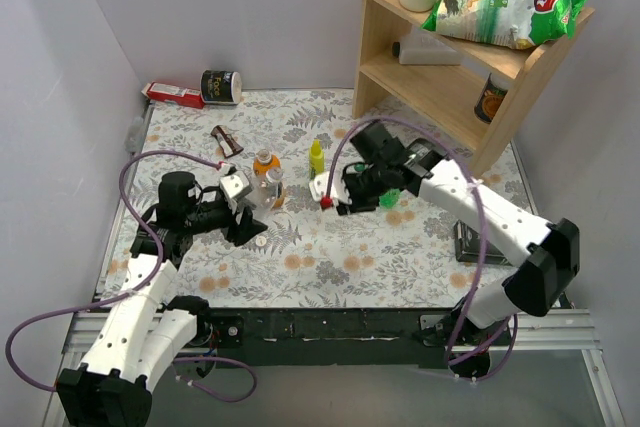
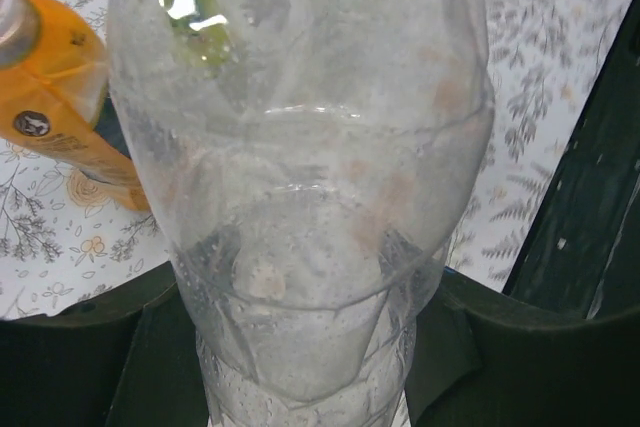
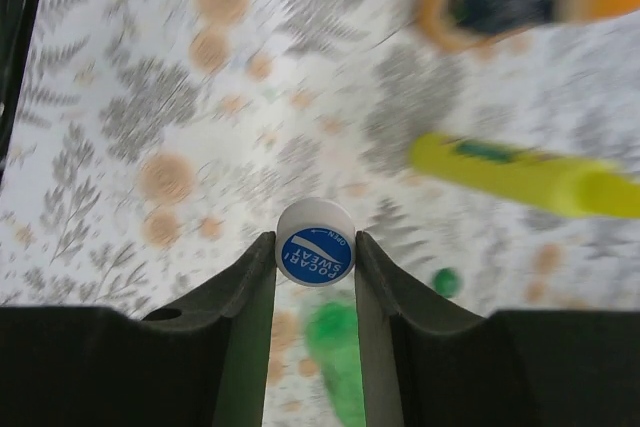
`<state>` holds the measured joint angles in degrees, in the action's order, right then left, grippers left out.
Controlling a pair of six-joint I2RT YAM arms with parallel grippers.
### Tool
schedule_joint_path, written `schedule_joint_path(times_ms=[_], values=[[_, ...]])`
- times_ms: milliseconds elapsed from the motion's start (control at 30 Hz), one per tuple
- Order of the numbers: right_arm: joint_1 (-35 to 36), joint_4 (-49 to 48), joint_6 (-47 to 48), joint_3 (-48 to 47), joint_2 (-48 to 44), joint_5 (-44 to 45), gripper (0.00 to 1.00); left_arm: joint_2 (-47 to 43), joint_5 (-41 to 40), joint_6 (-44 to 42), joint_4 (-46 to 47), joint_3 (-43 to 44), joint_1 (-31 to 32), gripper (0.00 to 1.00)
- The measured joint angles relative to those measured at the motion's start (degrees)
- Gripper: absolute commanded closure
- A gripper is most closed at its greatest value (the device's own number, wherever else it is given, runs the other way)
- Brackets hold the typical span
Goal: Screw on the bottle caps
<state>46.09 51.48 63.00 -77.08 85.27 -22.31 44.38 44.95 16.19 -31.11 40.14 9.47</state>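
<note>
Wrist cams told most of the story on this one. The left wrist view was pretty much filled by the clear bottle [image 2: 300, 197]: thin, crinkly see-through plastic with molded panels. The left jaws were closed against its sides low down. The orange bottle [image 2: 60, 117] sat just beside it, smooth and opaque.

From the top camera those two bottles were only small shapes on the flowery bench [image 1: 330, 267], so you couldn't read the grip there.

The right wrist view had the right jaws pinching a white cap [image 3: 315, 244], a little round plastic one with a blue POCARI SWEAT print on its face. Behind it, all blurred, were a green bottle [image 3: 335, 342], a tiny green cap [image 3: 446, 280] near that, and a slim yellow bottle [image 3: 520, 172] further off.

Only the top view caught the wooden shelf [image 1: 440, 67] and the glossy chip bag [image 1: 505, 7] on it.
</note>
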Motion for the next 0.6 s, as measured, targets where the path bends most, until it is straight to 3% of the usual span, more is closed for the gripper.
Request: schedule_joint_path(times_ms=[133,233,600], values=[[0.2,3.3,-4.6,-16.7,-2.4,-4.8,0.71,-0.1,2.6,-12.8,-5.8,0.0,0.0,1.0],[1.3,5.0,-7.1,-23.3,-3.2,-7.1,0.71,-0.4,4.4,-18.9,-8.1,0.0,0.0,1.0],[8.2,4.8,-13.9,-26.4,4.1,-9.4,0.71,-2.1,8.9,-26.7,-9.2,0.0,0.5,1.0]])
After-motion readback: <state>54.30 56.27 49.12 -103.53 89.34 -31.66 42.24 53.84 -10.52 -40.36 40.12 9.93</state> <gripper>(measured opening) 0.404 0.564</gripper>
